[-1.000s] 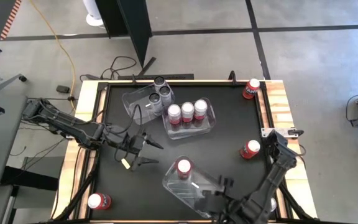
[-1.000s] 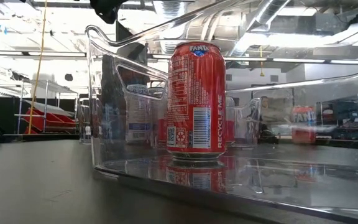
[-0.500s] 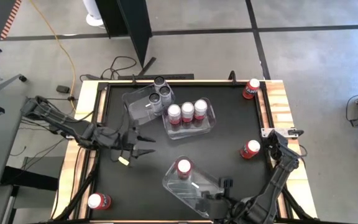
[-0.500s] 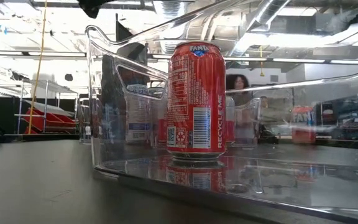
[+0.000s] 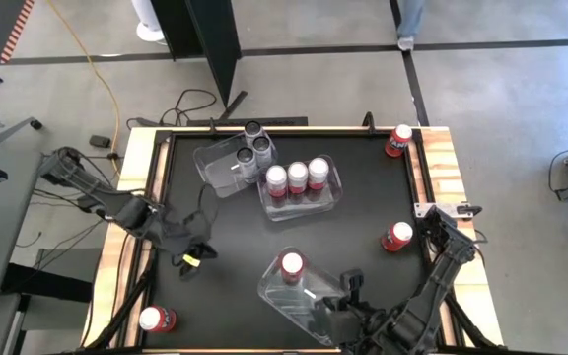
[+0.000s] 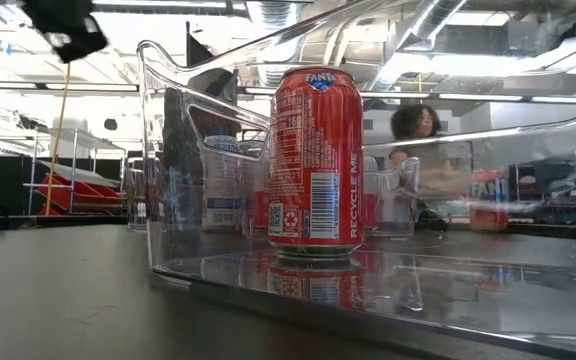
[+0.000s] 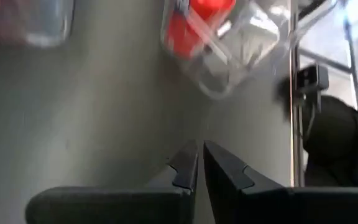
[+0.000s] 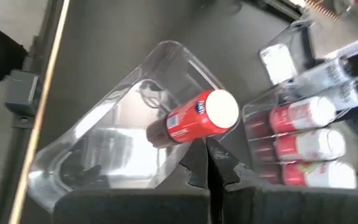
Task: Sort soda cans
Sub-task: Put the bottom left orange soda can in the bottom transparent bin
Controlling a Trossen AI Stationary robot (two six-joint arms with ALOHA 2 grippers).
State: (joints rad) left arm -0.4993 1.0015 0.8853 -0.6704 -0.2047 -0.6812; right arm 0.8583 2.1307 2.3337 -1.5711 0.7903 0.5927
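On the black desk (image 5: 235,237) sit 3 clear plastic bins w/ rounded corners. The near bin (image 5: 299,291) holds 1 red can (image 5: 291,264); the middle bin (image 5: 328,192) holds 3 red-and-white cans (image 5: 298,176) in a row; the far bin (image 5: 215,166) holds 2 dark grey cans (image 5: 256,146). Loose red cans stand at the far right corner (image 5: 399,138), near the right edge (image 5: 397,235) and at the near left corner (image 5: 156,319). The left end effector (image 5: 193,254) hangs over bare desk at the left, fingers pressed together, empty. The right end effector (image 8: 209,163), also pressed together and empty, hangs well above the near bin. Cables trail on the concrete floor (image 5: 294,79); a blurred person (image 6: 418,150) shows beyond the desk.
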